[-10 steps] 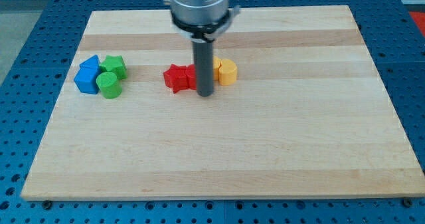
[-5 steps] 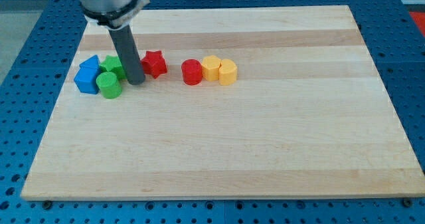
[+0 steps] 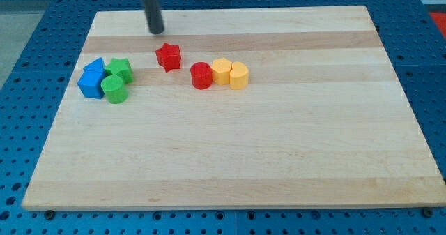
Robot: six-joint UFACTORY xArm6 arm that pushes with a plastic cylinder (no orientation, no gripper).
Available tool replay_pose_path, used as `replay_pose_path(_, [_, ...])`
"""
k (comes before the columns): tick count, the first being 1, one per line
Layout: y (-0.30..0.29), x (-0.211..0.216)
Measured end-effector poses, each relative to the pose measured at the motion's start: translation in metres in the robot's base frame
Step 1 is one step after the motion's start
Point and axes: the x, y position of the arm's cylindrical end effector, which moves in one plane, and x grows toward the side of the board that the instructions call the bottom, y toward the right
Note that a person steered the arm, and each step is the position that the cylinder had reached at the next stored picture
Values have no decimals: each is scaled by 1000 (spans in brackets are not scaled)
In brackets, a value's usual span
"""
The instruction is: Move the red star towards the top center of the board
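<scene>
Camera view shows the worktop [image 3: 293,151], a pale wooden board, with every block in its upper-left half. Largest is the cluster at the view's left: blue blocks [image 3: 91,80], green star [image 3: 121,69], green cylinder [image 3: 113,89]. About midway across sit a red cylinder [image 3: 201,75] and two yellow blocks [image 3: 231,74] in a touching row. The red star [image 3: 168,56] lies apart, above and left of that row, short of top centre. My tip [image 3: 157,31] stands above-left of it, not touching, holding nothing; that side suits pushing rightward, I judge.
</scene>
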Motion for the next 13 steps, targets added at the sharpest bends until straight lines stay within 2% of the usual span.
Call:
replay_pose_path(1, [-22,18])
replay_pose_path(4, [-22,86])
replay_pose_path(5, [-7,89])
replay_pose_path(7, [72,89])
replay_pose_path(9, [89,127])
replay_pose_path(10, [120,120])
replay_pose_path(11, [158,85])
replay_pose_path(12, [165,41])
replay_pose_path(13, [169,41])
